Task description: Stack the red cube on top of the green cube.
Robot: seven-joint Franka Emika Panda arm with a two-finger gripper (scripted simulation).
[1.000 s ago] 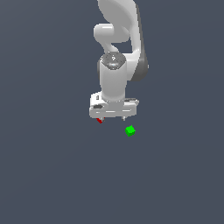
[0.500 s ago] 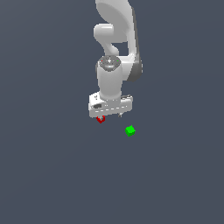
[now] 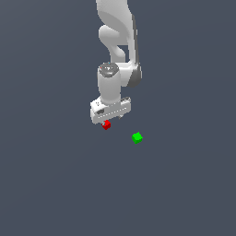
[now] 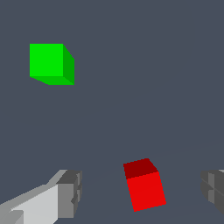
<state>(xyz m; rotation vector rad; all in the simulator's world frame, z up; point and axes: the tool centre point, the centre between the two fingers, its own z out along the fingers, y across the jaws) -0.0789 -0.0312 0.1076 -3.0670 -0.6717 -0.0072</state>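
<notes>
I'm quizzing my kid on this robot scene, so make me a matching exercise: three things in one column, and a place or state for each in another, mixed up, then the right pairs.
Column one:
1. red cube
2. green cube
3. gripper

Column two:
A. open, fingers spread apart
B. alone on the floor, off to the exterior view's right of the arm
C. below the two fingers, touching neither

Pairs: 1-C, 2-B, 3-A
</notes>
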